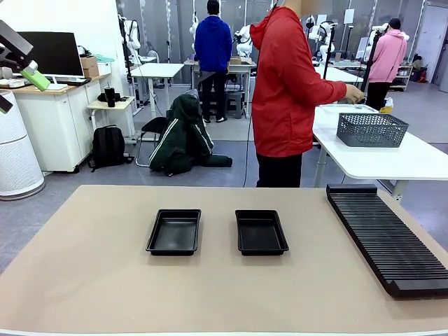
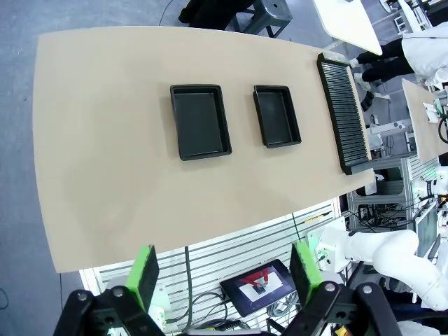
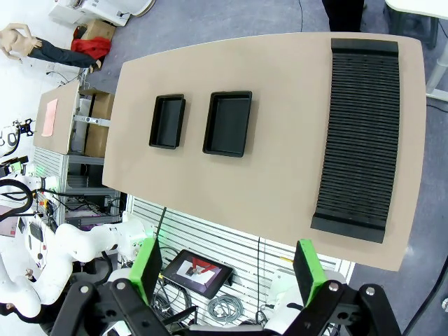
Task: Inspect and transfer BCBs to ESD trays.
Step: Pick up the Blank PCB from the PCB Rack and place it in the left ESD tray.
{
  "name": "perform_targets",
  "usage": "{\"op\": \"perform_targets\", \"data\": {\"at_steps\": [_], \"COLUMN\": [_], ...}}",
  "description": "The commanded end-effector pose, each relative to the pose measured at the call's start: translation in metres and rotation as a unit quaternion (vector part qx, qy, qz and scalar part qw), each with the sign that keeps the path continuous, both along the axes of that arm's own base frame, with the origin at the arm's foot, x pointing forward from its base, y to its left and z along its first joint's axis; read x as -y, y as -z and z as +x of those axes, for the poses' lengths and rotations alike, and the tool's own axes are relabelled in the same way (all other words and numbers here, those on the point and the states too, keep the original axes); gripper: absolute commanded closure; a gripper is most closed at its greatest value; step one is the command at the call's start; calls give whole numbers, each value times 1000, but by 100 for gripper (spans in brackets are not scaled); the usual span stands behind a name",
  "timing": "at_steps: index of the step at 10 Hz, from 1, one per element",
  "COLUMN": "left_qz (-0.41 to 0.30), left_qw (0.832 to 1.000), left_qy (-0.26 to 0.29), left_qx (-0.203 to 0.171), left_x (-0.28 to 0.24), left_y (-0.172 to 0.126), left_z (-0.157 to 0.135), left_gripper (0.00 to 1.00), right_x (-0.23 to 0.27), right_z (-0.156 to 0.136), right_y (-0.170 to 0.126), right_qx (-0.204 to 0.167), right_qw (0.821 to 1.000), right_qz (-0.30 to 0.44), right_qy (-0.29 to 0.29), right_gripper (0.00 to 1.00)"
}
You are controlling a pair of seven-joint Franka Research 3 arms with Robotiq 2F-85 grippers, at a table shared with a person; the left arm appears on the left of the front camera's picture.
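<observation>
ESD trays (image 2: 200, 120) lie side by side in the upper half of each wrist view, well apart from the left gripper (image 2: 224, 269) and right gripper (image 3: 227, 269), both spread wide and empty at the bottom edge.

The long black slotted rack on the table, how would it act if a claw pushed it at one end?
The rack lies low and flat on the table, so tipping seems unlikely. It is long and narrow, so a push at one end would probably swing it rather than slide it straight.
</observation>
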State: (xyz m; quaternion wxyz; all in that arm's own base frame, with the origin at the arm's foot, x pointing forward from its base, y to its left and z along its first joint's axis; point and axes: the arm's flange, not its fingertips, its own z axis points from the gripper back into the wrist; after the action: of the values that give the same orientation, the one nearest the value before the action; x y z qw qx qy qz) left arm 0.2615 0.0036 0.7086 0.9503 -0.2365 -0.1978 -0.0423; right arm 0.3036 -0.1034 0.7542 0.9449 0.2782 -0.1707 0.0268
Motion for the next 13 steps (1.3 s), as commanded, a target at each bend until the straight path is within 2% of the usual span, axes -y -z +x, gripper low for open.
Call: {"op": "perform_targets", "data": {"at_steps": [1,10,12,13], "left_qz": [-3,0,-9,-10], "left_qw": [1000,1000,1000,1000], "left_qy": [3,0,-16,-6], "left_qx": [4,0,14,12], "left_x": [0,0,-1,0], "left_y": [0,0,-3,-4], "left_z": [1,0,15,20], "left_gripper": [0,0,0,0], "right_x": [-2,-2,-2,-2], "right_z": [-2,-2,-2,-2], "right_y": [0,0,0,0], "right_qx": [2,2,2,2], "right_qw": [1000,1000,1000,1000], "right_qz": [2,2,2,2], "right_qy": [-5,-5,-5,-5], "right_gripper": [0,0,0,0]}}
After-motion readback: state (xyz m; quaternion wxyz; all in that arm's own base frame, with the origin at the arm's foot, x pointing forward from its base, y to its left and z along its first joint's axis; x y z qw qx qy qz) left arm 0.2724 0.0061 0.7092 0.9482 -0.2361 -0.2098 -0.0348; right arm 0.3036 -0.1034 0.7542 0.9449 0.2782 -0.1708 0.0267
